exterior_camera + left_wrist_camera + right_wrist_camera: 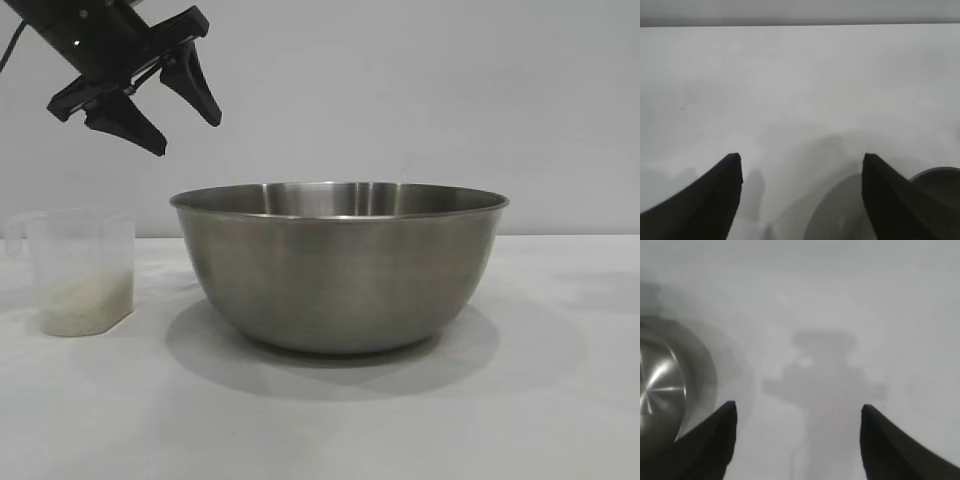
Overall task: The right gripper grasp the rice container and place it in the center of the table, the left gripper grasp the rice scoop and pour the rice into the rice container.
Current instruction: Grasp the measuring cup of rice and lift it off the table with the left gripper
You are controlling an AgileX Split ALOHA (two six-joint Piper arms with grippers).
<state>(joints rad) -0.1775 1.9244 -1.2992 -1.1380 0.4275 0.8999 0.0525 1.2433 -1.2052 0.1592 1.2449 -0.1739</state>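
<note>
1. The left gripper (185, 115) is hanging high at the exterior view's upper left, tilting down, fingers spread apart, holding nothing.
2. The right gripper (797, 412) is showing only in its wrist view, fingers spread apart, holding nothing.

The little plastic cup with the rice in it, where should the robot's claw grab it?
Probably by its handle or upper wall. The rice scoop stands upright on the table, left of the rice container, with rice only at its bottom. The open left gripper hangs above it, so coming down from above looks easiest.
</note>
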